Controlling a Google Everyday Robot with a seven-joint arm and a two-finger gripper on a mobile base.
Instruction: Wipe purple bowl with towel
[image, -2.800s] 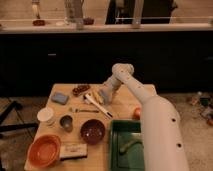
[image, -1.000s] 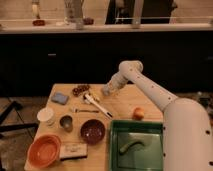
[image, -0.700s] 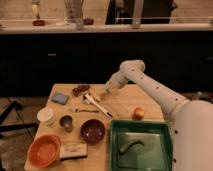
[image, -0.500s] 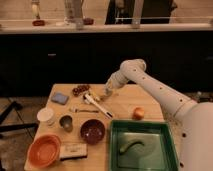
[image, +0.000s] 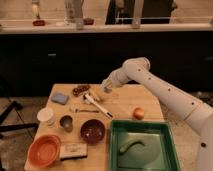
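The purple bowl (image: 93, 131) sits empty near the middle front of the wooden table (image: 125, 102). The towel (image: 60, 98), a small pale grey-blue cloth, lies flat at the table's back left. My gripper (image: 106, 90) hangs over the back middle of the table, high above the far end of a white brush (image: 98, 103). It is shut with nothing in it. It is well right of the towel and behind the bowl. The white arm (image: 160, 90) reaches in from the right.
An orange bowl (image: 44, 150) stands at the front left, with a pale block (image: 73, 150) beside it. Nearby are a metal cup (image: 66, 122) and a white cup (image: 46, 116). A green tub (image: 167, 145) fills the front right, behind it an orange fruit (image: 138, 113). Dark snacks (image: 80, 90) lie at the back.
The arm's near links have swung further right, uncovering the green tub. The gripper has risen well up over the brush end. The towel and bowl have not moved.
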